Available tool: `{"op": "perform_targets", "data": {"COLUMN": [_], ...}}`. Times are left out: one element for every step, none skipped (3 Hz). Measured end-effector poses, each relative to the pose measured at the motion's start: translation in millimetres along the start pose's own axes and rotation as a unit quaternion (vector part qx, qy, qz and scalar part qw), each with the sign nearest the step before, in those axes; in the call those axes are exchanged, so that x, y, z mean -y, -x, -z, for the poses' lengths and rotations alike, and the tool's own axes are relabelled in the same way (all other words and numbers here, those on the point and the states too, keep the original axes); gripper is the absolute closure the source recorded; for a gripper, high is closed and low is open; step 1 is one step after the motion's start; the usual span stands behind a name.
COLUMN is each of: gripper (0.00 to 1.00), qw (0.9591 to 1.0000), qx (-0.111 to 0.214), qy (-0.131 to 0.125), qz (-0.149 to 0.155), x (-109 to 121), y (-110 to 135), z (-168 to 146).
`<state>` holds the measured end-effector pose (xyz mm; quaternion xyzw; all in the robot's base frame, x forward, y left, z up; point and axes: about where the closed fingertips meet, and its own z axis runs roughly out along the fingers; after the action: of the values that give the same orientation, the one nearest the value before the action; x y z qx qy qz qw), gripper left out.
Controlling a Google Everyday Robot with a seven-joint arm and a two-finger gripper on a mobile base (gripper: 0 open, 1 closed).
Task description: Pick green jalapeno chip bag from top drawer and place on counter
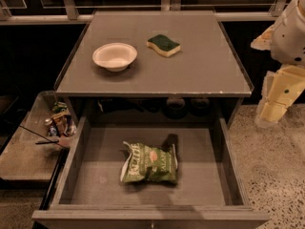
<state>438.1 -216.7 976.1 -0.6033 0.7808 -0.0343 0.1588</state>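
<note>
The green jalapeno chip bag [149, 164] lies flat on the floor of the open top drawer [209, 175], near its middle, with white lettering facing up. The counter [200, 66] is the flat grey-brown cabinet top behind and above the drawer. My gripper [272, 109] hangs at the right edge of the view, outside the drawer's right wall and above counter height, well to the right of the bag and holding nothing.
A white bowl [115, 56] and a green-and-yellow sponge [163, 45] sit on the counter. A lower side tray [24, 151] at the left holds several small packets [61, 119]. Speckled floor [276, 175] lies to the right of the drawer.
</note>
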Motion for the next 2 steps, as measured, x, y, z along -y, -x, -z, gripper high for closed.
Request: {"op": "perform_targets", "data": {"gripper": [0.00,0.00], "qw": [1.0000,0.9999], "qx": [0.001,0.011], "qy": [-0.001,0.010], "qz": [0.000,-0.005], "x": [0.5,-7.9], "y": [0.1,6.3], "z": [0.8,-7.3]}}
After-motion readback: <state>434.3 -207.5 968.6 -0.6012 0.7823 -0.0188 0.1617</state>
